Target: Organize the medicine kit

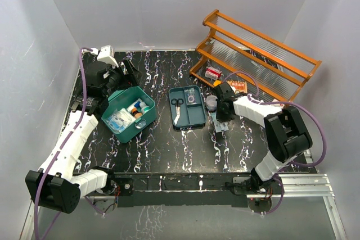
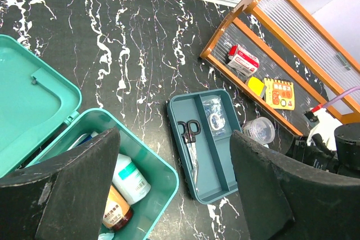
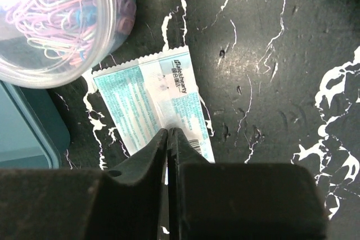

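Note:
The medicine kit (image 1: 147, 119) is a teal box standing open at the left, with bottles (image 2: 130, 178) and packets inside and its lid (image 2: 34, 105) folded back. Its insert tray (image 1: 195, 117) lies apart on the table to the right and holds scissors (image 1: 177, 108) and a small clear bag (image 2: 214, 117). My left gripper (image 2: 174, 195) hovers open above the box's right edge, with nothing between its fingers. Right of the tray, my right gripper (image 3: 169, 133) is shut on the middle of a flat white-and-teal sachet (image 3: 152, 99) that lies on the table.
A clear jar of coloured paper clips (image 3: 56, 21) stands touching the sachet's far end, beside the tray's corner (image 3: 22, 133). An orange wooden rack (image 1: 253, 54) at the back right holds a red-and-white box (image 2: 243, 59) and an orange card (image 2: 279, 93).

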`<move>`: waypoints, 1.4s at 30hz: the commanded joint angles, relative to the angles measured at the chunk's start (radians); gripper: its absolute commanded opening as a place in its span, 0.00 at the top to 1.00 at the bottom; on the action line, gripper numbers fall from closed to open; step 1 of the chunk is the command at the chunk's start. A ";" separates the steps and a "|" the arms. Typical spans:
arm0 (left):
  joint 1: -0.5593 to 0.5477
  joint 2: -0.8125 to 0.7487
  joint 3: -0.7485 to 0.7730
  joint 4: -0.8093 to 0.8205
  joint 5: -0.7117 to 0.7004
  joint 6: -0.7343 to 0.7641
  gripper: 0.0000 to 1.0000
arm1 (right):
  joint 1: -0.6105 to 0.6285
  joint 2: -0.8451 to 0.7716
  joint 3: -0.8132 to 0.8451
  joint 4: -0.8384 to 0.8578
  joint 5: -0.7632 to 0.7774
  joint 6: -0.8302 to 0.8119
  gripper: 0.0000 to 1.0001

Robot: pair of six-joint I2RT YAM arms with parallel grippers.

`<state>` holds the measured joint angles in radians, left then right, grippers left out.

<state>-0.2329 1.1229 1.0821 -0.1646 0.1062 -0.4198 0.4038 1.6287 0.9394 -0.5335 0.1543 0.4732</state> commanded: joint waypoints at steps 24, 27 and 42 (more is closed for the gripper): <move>-0.001 -0.012 0.010 0.013 0.014 0.003 0.22 | 0.000 0.047 0.053 -0.049 0.034 -0.012 0.99; -0.002 -0.010 0.010 0.017 0.014 0.001 0.22 | 0.001 0.021 0.071 -0.073 0.031 -0.004 1.00; 0.000 -0.016 0.012 0.014 0.016 0.001 0.22 | 0.002 -0.121 0.160 -0.050 -0.275 0.077 0.99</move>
<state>-0.2329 1.1240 1.0821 -0.1646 0.1131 -0.4198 0.4038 1.5414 1.0245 -0.6399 -0.0303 0.5041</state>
